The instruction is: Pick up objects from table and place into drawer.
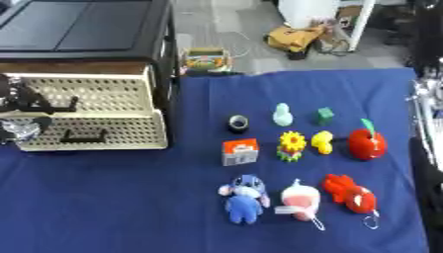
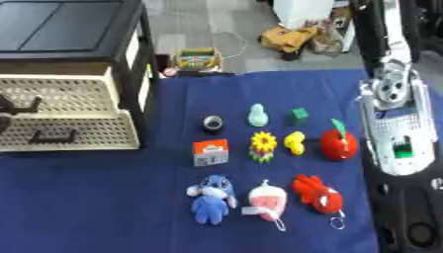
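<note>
Holding the left hand [image 1: 24,106] at the view's left edge, over the left end of the open drawer [image 1: 95,106]; black and silver parts showing, but not possible to tell whether the fingers are spread or curled. Parking the right hand [image 2: 411,228] high at the right edge below the silver forearm; not possible to tell its state either.

Finding no readable writing: seeing only blurred print on the orange-and-white box [image 1: 241,151] and on the colourful carton [image 1: 206,59] on the floor beyond the table.

Laying out the toys in three rows on the blue cloth [image 1: 112,207], right of the drawer and well apart from it:
- far row: tape roll [image 1: 238,123], pale green figure [image 1: 282,114] standing upright, green cube [image 1: 325,115];
- middle row: the box, sunflower toy [image 1: 291,146], yellow duck [image 1: 322,142], red apple [image 1: 367,144] with its green leaf pointing away;
- near row: blue plush [image 1: 244,198] lying lengthwise, head away and legs toward the near edge; pink-and-white plush [image 1: 300,200] lying the same way; red plush [image 1: 350,193] slanting, its ring toward the near right.

Leaving the apple and red plush near the cloth's right edge. Facing the drawer's perforated cream front and black handle [image 1: 84,135] toward the near side, with wide bare cloth before it and between it and the toys.
</note>
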